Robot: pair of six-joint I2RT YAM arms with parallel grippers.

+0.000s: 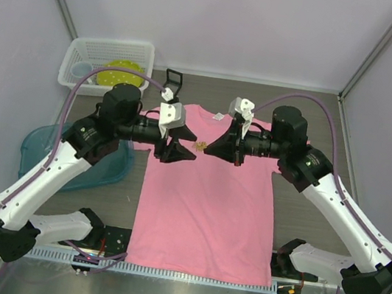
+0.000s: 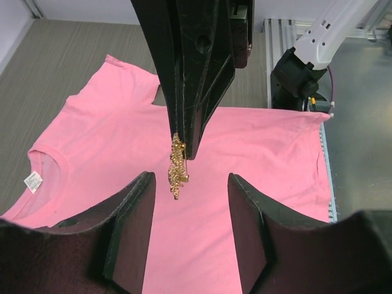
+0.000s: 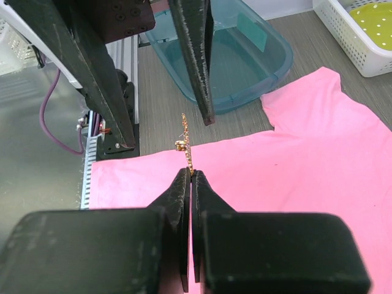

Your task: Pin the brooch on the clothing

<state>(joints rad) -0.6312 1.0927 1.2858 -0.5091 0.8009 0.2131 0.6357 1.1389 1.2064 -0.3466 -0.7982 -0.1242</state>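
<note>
The pink T-shirt [image 1: 204, 215] lies flat on the table, collar at the far end. Both grippers meet above its chest. My right gripper [image 1: 208, 149] is shut on the small gold brooch [image 1: 200, 146] and holds it edge-up above the shirt; the right wrist view shows the brooch [image 3: 187, 144] sticking out of the closed tips [image 3: 192, 177]. My left gripper [image 1: 190, 154] is open and empty, facing the right one. In the left wrist view the brooch [image 2: 177, 168] hangs just beyond the open gripper [image 2: 190, 177], over the shirt [image 2: 245, 141].
A white basket [image 1: 75, 61] with a yellow-green plate stands at the back left. A teal tub [image 1: 107, 166] lies left of the shirt, also in the right wrist view [image 3: 245, 67]. A small black frame [image 1: 173, 80] stands beyond the collar. A metal rail [image 1: 161, 271] runs along the front edge.
</note>
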